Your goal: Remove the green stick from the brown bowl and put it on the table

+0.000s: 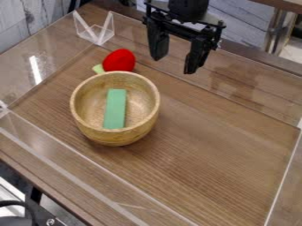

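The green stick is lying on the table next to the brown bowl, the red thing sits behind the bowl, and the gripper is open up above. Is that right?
Not quite. In the camera view the green stick lies inside the brown bowl, not on the table beside it. The rest holds: the red thing sits behind the bowl, and the gripper hangs open above the table.

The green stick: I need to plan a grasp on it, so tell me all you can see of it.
The green stick is a flat, rectangular, plain matte bright-green block. It lies inside the brown bowl, resting on the bottom and slanting slightly up toward the far wall. Nothing else touches it; the open gripper hangs apart from it, beyond the bowl.
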Motion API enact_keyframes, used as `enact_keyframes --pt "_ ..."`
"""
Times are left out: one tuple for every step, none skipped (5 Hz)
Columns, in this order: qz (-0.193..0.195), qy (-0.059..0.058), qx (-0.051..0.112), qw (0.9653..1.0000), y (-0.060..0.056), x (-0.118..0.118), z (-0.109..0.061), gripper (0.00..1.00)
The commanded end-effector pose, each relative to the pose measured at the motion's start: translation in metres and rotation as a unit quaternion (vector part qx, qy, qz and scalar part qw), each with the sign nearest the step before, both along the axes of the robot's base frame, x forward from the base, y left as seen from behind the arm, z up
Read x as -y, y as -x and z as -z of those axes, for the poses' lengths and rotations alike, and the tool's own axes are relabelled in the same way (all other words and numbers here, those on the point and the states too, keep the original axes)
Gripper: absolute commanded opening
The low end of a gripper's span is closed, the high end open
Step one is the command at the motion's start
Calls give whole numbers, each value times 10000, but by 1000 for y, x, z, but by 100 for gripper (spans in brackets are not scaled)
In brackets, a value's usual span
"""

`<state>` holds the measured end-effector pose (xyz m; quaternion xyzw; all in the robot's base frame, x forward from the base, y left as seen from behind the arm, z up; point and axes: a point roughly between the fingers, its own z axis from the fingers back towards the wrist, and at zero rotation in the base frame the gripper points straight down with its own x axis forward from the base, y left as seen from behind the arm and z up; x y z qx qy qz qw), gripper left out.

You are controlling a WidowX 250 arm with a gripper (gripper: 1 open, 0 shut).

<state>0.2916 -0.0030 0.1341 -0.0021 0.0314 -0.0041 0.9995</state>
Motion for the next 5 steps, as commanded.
enact_keyframes --pt "-239 -1 -157 9996 9 -6 9 100" --pt "-452 -28 -70 9989 23 -33 5 100" --pt "-1092 -10 109 9940 34 -62 5 100" --pt "-1632 -25 249 9863 39 -81 10 100" --pt "-2091 -40 289 9775 38 -85 21 100"
